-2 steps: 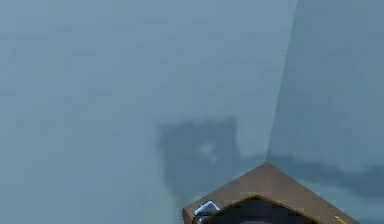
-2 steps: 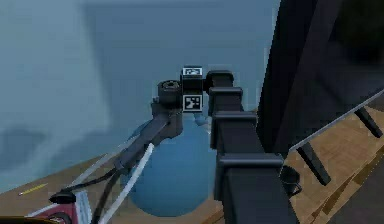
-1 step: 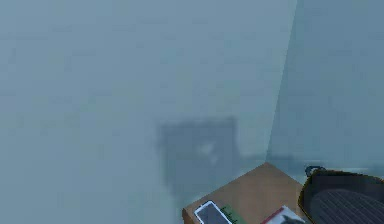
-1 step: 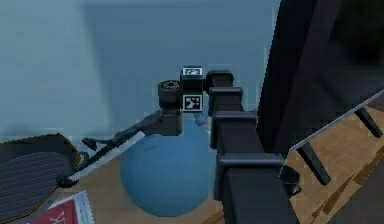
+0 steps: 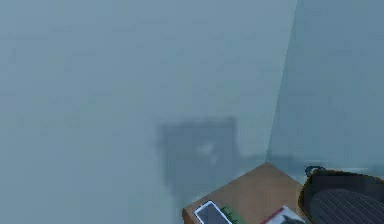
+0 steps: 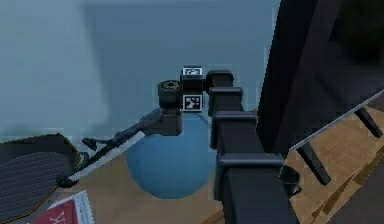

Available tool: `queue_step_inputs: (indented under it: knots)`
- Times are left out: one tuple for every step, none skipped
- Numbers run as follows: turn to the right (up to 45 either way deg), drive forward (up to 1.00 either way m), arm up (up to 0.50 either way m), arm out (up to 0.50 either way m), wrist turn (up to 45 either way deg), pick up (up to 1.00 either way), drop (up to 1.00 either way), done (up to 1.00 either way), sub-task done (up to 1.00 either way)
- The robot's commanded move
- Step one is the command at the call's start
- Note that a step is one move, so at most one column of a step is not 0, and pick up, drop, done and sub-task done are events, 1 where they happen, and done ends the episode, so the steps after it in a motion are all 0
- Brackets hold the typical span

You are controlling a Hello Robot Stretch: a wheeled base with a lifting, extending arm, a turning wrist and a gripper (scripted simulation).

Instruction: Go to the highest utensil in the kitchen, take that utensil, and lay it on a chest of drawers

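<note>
**Desk:** What sits nearest in the arm side view?

**Photographer:** The dark square arm (image 6: 250, 172) rises from 6 o'clock. A red-and-white book (image 6: 66, 212) lies flat at 7 o'clock on the wooden desk (image 6: 112, 192). A small dark cup (image 6: 290, 181) stands just at 3 o'clock of the arm.

**Desk:** And beyond those?

**Photographer:** A dark ridged pan (image 6: 30, 172) rests at the frame's 9 o'clock. A blue ball (image 6: 165, 172) sits mid-desk, at 9 o'clock of the arm. The hand (image 6: 78, 162) slants from two white marker squares (image 6: 193, 100) toward 8 o'clock, and its thin fingers (image 6: 105, 156) end near the pan's rim.

**Desk:** Are the fingers apart or together? Is it carrying anything?

**Photographer:** I cannot tell either, because the pan and ball lie behind them on the desk. I cannot pick out the utensil among these shapes.

**Desk:** Farther out?

**Photographer:** A tall black frame (image 6: 300, 70) on slanted legs stands at 2 o'clock, with a pale blue wall (image 6: 60, 60) at 10 o'clock.

**Desk:** And the forward view?

**Photographer:** A corner of the desk shows at 5 o'clock, carrying the pan and the book. A small white flat thing (image 5: 211, 212) lies at 6 o'clock. Behind them is pale wall, with the room's corner at 2 o'clock.
</note>
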Motion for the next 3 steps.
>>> queue_step_inputs:
  knots:
    - [0.0, 0.00, 0.00, 0.00, 0.0, 0.00, 1.00, 0.00, 0.00]
    - [0.0, 0.00, 0.00, -0.10, 0.0, 0.00, 0.00, 0.00, 0.00]
    - [0.0, 0.00, 0.00, 0.00, 0.0, 0.00, 0.00, 1.00, 0.00]
